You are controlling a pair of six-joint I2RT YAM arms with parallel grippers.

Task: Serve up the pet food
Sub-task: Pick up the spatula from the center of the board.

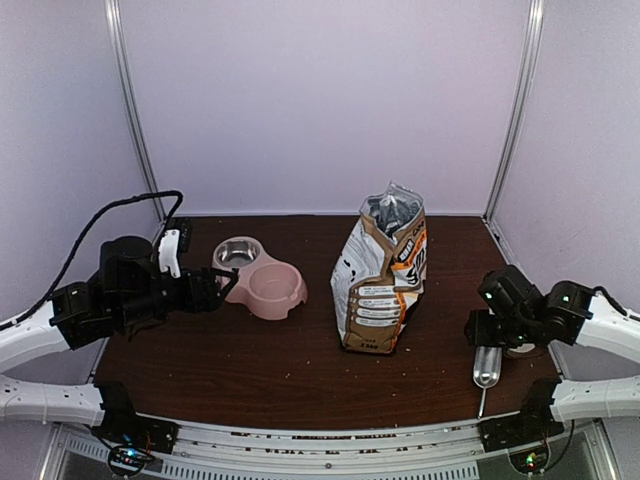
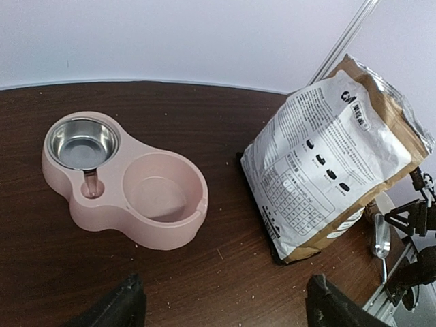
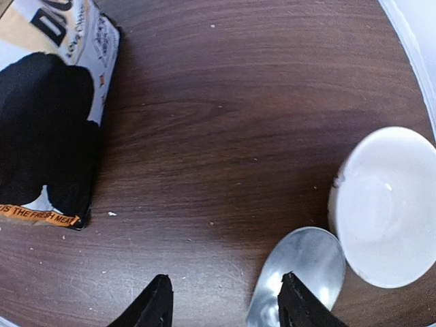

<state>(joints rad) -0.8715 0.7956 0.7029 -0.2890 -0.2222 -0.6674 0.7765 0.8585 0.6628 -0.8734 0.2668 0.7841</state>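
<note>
Looks like a robot lab test cell, not anybody's home. Plain white walls [image 1: 320, 100] box in a dark wood tabletop [image 1: 300, 370] on the left, right and far sides, with metal posts [image 1: 133, 110] at the far corners. A left arm [image 1: 25, 340] and a right arm [image 1: 615, 330] are bolted to an aluminium rail [image 1: 320, 442] along the near edge. There's a loose black cable [image 1: 100, 213] and little lit circuit boards [image 1: 127, 459] down there too.

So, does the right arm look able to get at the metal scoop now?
Probably yes. The open right gripper hangs just above the scoop, with nothing lying between them. Only the white bowl close beside it might crowd one finger.
</note>
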